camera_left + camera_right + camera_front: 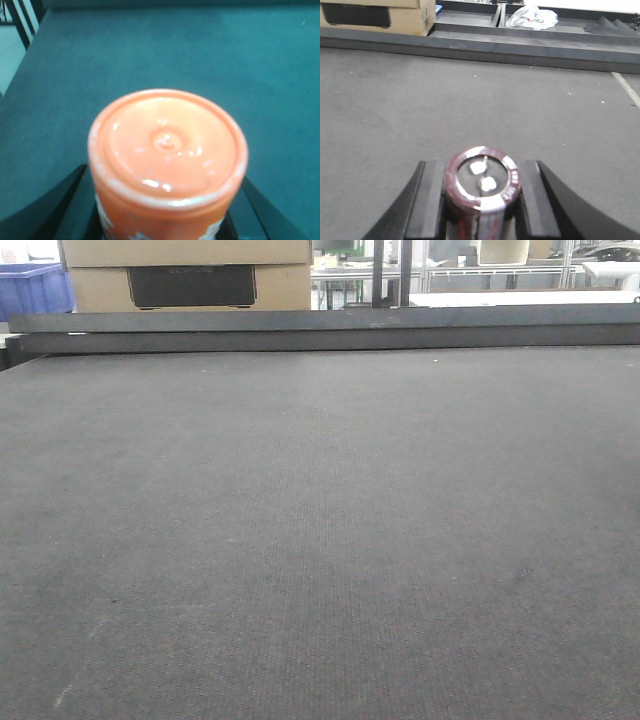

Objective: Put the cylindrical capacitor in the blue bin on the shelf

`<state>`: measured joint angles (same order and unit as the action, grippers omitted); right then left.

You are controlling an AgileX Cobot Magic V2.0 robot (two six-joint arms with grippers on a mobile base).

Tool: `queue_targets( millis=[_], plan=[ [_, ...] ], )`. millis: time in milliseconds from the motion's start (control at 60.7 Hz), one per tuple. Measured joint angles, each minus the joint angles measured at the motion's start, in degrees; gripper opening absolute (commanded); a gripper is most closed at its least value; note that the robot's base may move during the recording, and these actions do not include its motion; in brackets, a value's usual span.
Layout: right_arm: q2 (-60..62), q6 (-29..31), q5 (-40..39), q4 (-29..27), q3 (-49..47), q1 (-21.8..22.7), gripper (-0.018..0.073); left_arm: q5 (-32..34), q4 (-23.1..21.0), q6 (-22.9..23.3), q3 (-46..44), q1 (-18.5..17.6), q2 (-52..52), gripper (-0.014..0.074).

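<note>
The right gripper [481,210] is clamped on the cylindrical capacitor [482,180]. Its two black fingers [427,200] press the dark sleeve from either side, the silvery terminal end faces the wrist camera, and the dark grey felt table [395,100] lies below. The left gripper [164,222] is closed around an orange can [167,150], whose round end fills its wrist view over the same felt. Beyond the table's raised far edge sit a cardboard box [190,275] and a blue container [35,290].
</note>
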<state>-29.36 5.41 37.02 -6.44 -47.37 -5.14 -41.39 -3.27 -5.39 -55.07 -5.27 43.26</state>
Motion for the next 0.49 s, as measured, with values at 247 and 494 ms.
queue_targets(
  millis=[247,494],
  plan=[
    [0.0,0.0,0.7,-0.1,-1.5,0.0,-0.0090,-0.2,1.2,0.0,-0.7,-1.0,0.0,-0.0111],
    [0.0,0.0,0.7,-0.1,-1.5,0.0,-0.0090,-0.4,2.5,0.0,-0.7,-1.0,0.0,-0.0111]
  ],
)
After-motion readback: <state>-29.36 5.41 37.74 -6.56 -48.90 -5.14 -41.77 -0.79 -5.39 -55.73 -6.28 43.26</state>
